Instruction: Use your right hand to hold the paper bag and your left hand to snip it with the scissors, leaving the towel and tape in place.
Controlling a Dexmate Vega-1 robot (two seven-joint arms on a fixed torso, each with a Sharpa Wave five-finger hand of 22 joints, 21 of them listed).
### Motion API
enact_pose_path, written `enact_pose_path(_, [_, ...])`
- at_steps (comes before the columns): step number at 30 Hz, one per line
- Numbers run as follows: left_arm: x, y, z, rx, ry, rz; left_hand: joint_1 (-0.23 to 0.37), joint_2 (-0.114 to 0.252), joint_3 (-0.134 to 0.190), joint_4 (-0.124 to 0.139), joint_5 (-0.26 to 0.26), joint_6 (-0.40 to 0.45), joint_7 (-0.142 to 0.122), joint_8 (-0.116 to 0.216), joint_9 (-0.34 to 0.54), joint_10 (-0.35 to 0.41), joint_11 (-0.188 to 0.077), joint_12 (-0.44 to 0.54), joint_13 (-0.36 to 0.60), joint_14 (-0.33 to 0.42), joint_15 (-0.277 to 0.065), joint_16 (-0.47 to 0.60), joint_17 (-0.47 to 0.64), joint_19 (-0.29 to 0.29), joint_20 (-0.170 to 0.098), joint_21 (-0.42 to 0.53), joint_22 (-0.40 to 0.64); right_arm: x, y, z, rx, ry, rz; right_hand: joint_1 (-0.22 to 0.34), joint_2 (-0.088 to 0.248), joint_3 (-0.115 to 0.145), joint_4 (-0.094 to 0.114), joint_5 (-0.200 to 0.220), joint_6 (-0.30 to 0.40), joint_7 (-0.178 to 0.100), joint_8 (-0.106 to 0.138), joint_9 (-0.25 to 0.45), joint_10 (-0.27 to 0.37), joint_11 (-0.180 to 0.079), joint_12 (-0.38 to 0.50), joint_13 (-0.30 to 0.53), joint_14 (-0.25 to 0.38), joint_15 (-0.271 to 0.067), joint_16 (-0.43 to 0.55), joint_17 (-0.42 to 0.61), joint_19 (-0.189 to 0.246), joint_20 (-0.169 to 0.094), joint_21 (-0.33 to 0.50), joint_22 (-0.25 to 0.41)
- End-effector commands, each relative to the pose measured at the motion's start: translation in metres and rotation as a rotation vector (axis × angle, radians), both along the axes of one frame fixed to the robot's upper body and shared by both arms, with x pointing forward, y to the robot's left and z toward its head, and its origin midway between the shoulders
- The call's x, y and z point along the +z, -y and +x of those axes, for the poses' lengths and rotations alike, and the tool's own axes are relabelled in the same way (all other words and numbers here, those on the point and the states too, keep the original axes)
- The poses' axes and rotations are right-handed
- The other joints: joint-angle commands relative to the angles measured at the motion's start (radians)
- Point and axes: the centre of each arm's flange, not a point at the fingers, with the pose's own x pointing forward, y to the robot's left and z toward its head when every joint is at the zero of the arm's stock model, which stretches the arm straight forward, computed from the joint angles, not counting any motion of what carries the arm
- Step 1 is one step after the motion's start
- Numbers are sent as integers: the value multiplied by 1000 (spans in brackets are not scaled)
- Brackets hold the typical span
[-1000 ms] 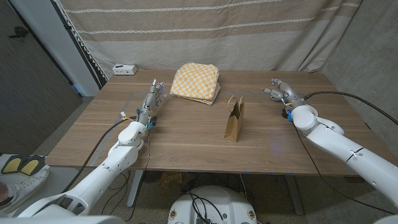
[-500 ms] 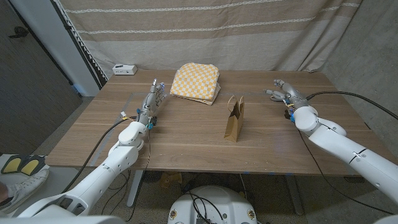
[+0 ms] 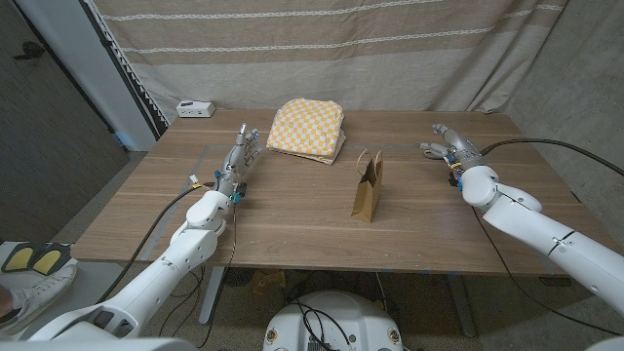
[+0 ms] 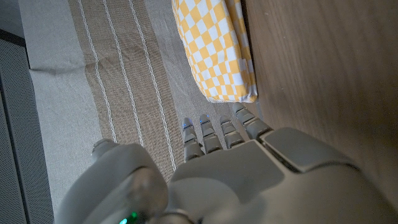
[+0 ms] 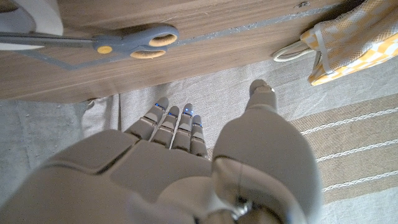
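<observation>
The brown paper bag [image 3: 367,185] stands upright at the table's middle, handles up. Behind it lies the folded yellow-checked towel [image 3: 307,127], also seen past my left hand's fingertips [image 4: 217,43]. Grey-handled scissors [image 5: 127,43] lie on the wood in the right wrist view, blades closed. My left hand [image 3: 237,161] stands at the table's left with straight fingers and holds nothing. Well to the right of the bag, my right hand [image 3: 448,148] is near the far right, fingers spread and empty. Both hands are apart from the bag.
A small white box [image 3: 196,108] sits at the table's [image 3: 292,229] far left corner. A striped curtain [image 3: 322,49] hangs behind the table. Bare wood lies between the bag and each hand.
My right hand has drifted slightly to the right and away from the bag. The left hand, bag and towel have not moved.
</observation>
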Motion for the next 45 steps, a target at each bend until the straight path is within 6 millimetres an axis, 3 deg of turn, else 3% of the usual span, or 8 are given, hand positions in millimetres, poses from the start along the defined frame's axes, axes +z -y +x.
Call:
enact_pose_path(1, [-1, 1, 1, -5, 0, 0, 5, 4, -4, 5, -1, 11, 0, 1, 5, 9, 3, 5, 1, -6, -114, 5, 2, -3, -90, 9, 3, 1, 1, -1, -68, -9, -63, 26, 4, 7, -9, 10, 16, 2, 7, 4, 16, 0, -1, 2, 13, -56, 8, 1, 15, -5, 1, 5])
enact_pose_path(10, [1, 1, -2, -10, 14, 3, 5, 4, -5, 6, -1, 15, -1, 2, 5, 11, 2, 5, 1, -4, -114, 6, 2, -3, -91, 9, 3, -2, 5, -2, -102, -28, -78, 59, 8, 17, -14, 14, 39, -4, 12, 4, 31, -4, 1, 2, 20, -55, 6, 0, 21, -4, -2, 5])
enact_pose_path(14, [2, 0, -5, -12, 22, 3, 5, 4, -5, 6, -1, 17, -1, 2, 5, 10, 2, 5, 1, -4, -114, 6, 2, -3, -91, 9, 3, -3, 5, -2, -112, -31, -72, 90, 12, 26, -14, 17, 82, -40, 23, 4, 28, -24, -5, 2, 22, -68, 2, 0, 24, -3, -6, 6])
enact_pose_path(23, [3, -2, -9, -10, 30, 11, 5, 6, -4, 6, -1, 20, -2, 1, 4, 21, 3, 9, 1, -3, -114, 6, 2, -4, -92, 9, 3, -3, 7, -2, -160, -54, -130, 121, 16, 36, -12, 16, 111, -47, 25, 3, 49, -35, -2, 2, 36, -81, 3, 0, 35, -11, -7, 6])
enact_pose_path(29, [2, -4, -11, -7, 27, 17, 5, 7, -4, 7, -2, 23, -4, 2, 4, 25, 0, 10, 1, -3, -116, 6, 2, -4, -93, 9, 3, -3, 12, -2, -181, -65, -150, 127, 13, 35, -10, 15, 107, -42, 20, 3, 48, -22, -5, 1, 38, -77, 2, 0, 40, -13, -8, 6])
enact_pose_path(38, [2, -5, -15, -8, 18, 50, 5, 8, -4, 7, -2, 25, -2, 1, 4, 25, 1, 9, 0, -3, -117, 6, 2, -4, -94, 9, 3, -3, 17, -4, -230, -87, -185, 132, 10, 33, -4, 14, 119, -42, 20, 3, 62, -24, -3, 1, 53, -83, 6, 1, 47, -16, -8, 6])
enact_pose_path(39, [1, -5, -16, -8, 15, 62, 5, 8, -4, 7, -2, 25, -2, 1, 4, 25, 1, 9, 0, -3, -118, 6, 2, -4, -94, 9, 3, -3, 17, -4, -233, -85, -178, 136, 9, 32, 0, 12, 138, -49, 23, 3, 75, -47, -1, 1, 57, -88, 5, 1, 51, -15, -9, 6])
enact_pose_path(45, [-1, -6, -20, -2, 36, 18, 6, 9, -4, 7, -2, 32, -7, 2, 4, 36, -2, 12, 0, 3, -127, 8, 2, 1, -100, 11, 3, -3, 15, -2, -271, -122, -220, 144, 10, 33, 2, 10, 159, -63, 25, 3, 94, -51, 3, 1, 66, -103, 5, 2, 68, -24, -5, 7])
